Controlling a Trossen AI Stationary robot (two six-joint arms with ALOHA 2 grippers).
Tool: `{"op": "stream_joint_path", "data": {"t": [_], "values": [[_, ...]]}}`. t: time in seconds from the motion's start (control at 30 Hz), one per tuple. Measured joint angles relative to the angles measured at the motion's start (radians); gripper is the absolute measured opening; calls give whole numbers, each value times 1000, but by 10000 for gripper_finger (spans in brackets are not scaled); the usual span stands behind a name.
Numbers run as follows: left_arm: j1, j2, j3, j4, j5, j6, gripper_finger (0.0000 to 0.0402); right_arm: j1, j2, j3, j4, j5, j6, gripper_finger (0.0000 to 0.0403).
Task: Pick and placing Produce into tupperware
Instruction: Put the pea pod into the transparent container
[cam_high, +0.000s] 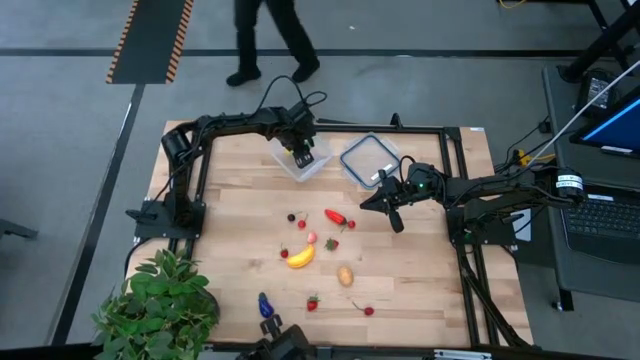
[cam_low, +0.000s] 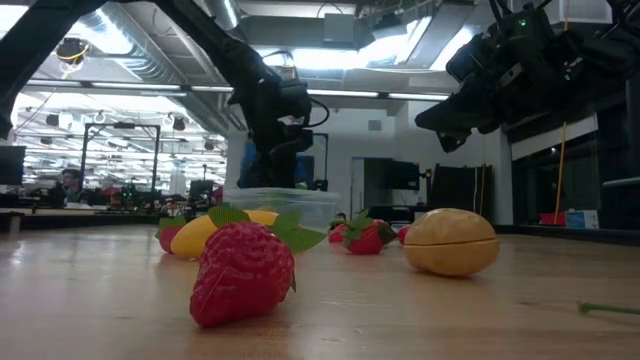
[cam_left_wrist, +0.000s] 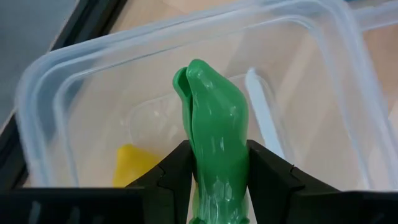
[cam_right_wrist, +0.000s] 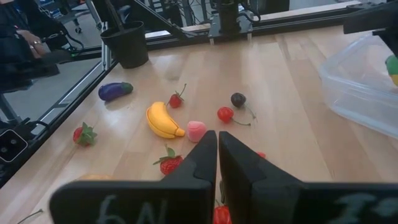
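1. The left gripper (cam_left_wrist: 217, 171) hangs over the tupperware (cam_high: 299, 158) at the far side of the worktop (cam_high: 230, 240); its jaws are closed on a green piece (cam_left_wrist: 214, 137) of produce, clamped at the two sides.
2. The key relation: the green piece is directly above the open tub, inside the line of its walls; its long axis runs forward out of the jaws and points down toward the floor of the tub; I judge that the next move asks only for release, with no sideways travel.
3. In the tub a yellow piece (cam_left_wrist: 134, 165) already lies, near one wall; the green piece is beside it and not touching it.
4. The right gripper (cam_high: 392, 208) hovers above the worktop, near the flat lid (cam_high: 368, 158) and just beyond the scattered produce; its jaws are pressed together and hold nothing.
5. The rest of the produce lies in the middle and near part of the worktop: a banana (cam_high: 301, 257), a red pepper (cam_high: 337, 216), a pale potato-like piece (cam_high: 345, 275), a purple eggplant (cam_right_wrist: 115, 91), a pink piece (cam_right_wrist: 196, 130), a dark cherry (cam_right_wrist: 238, 99) and some strawberries (cam_low: 243, 270).
6. The right arm is nearer to these pieces than the left; I think it is better placed for the next pick.
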Motion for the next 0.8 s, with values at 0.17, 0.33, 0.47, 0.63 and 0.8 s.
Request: {"op": "stream_joint_path", "data": {"t": [0.17,0.33,0.47,0.63,0.8], "values": [[7,13,0,4,37,-15,116,0,0,0,1,0,0,21],[8,26,-1,7,48,-17,116,0,0,0,2,0,0,21],[10,35,-1,-4,48,-20,116,0,0,0,7,0,0,21],[8,45,-1,-2,49,-20,116,0,0,0,8,0,0,21],[8,45,-1,1,49,-17,116,0,0,0,8,0,4,21]]}}
